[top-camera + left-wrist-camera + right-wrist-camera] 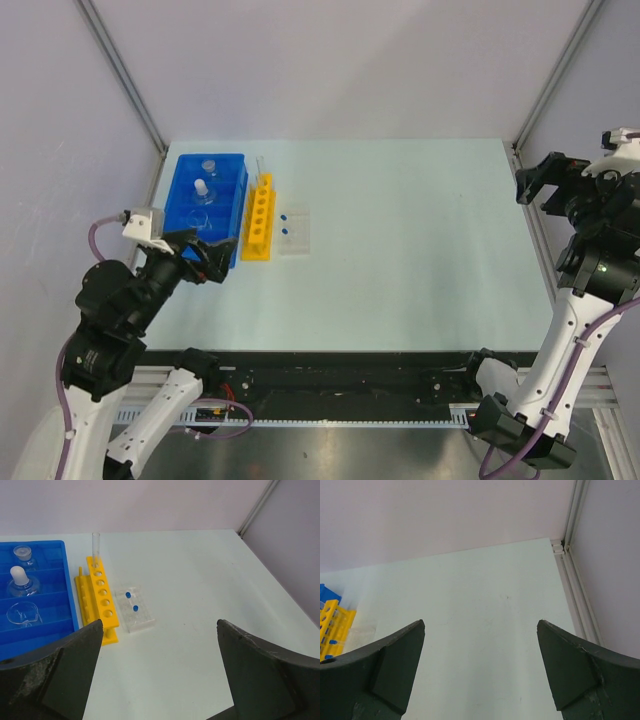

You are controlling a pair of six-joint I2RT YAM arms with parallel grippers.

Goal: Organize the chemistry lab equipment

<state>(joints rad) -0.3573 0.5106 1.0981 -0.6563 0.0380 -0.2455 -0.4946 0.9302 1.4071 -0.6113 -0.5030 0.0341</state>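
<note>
Fragility first: small clear glass flasks point(21, 584), far left in the blue compartmented plastic tray point(52, 602) beside the yellow holed tube rack point(103, 596), look light and slippery; we would grip the necks. Left gripper point(159, 625) and right gripper point(480, 625) gape wide, empty.

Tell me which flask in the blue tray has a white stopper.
The middle flask of the three in the blue tray: a white stopper tops its neck, while the far flask and the near flask look all clear.
</note>
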